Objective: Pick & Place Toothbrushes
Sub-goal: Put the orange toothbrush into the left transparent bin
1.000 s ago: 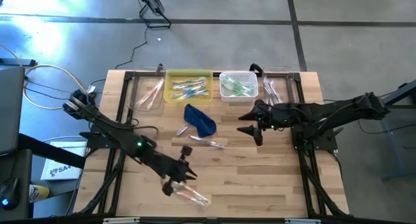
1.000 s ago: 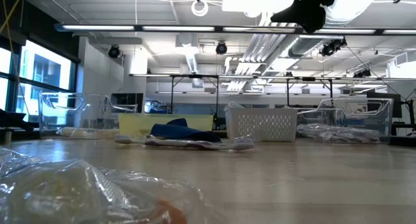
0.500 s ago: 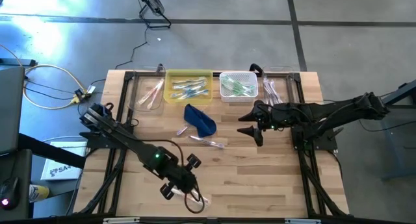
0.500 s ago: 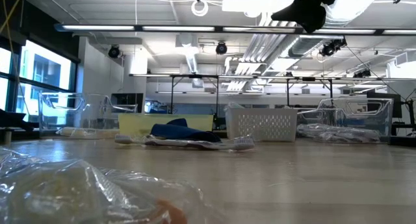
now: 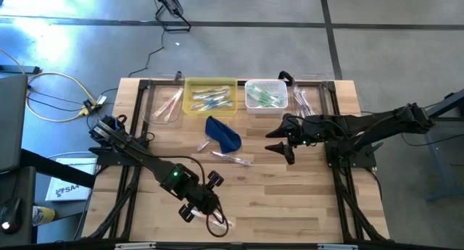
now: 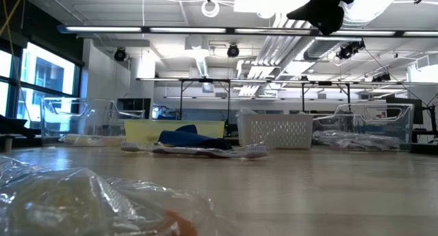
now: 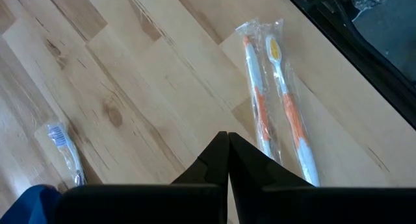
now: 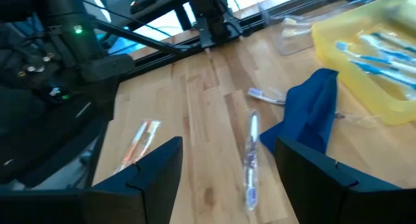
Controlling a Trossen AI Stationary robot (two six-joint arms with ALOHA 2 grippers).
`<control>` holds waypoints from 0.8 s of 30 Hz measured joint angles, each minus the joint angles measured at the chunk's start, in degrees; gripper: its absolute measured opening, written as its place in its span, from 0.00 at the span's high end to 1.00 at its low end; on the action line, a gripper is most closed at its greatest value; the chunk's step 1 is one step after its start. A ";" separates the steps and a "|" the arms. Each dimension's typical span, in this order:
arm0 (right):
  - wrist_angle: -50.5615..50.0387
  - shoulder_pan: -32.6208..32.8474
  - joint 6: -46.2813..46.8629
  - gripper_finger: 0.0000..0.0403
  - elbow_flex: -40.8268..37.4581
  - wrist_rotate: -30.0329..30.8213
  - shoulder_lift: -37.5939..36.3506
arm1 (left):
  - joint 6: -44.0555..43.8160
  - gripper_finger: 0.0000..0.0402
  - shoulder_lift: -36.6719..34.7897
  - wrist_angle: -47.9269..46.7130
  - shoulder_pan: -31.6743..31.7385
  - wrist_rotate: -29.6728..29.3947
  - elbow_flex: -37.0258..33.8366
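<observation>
Pale wooden planks run under both arms. Seen from overhead, the left gripper hangs low at the table's near edge, hiding most of what lies under it; its wrist view alone shows the two dark fingers pressed together, empty, with the wrapped pair of orange toothbrushes just beside their tips. The right gripper hovers mid-table, jaws spread wide, with a packaged toothbrush and the blue pouch ahead of it.
</observation>
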 joint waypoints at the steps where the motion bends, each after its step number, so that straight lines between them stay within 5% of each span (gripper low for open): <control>1: 0.00 0.00 -0.05 0.42 0.00 -0.29 -0.02 | 0.00 1.00 0.00 -0.07 0.00 0.00 0.00; 8: -0.09 0.00 -2.15 0.42 0.00 -1.79 -0.02 | -1.13 0.96 0.00 -1.78 0.00 -0.02 0.00; 24: -0.09 0.00 -3.28 0.42 0.00 -1.51 -0.02 | -4.11 0.64 1.23 -0.35 -0.01 0.97 -0.11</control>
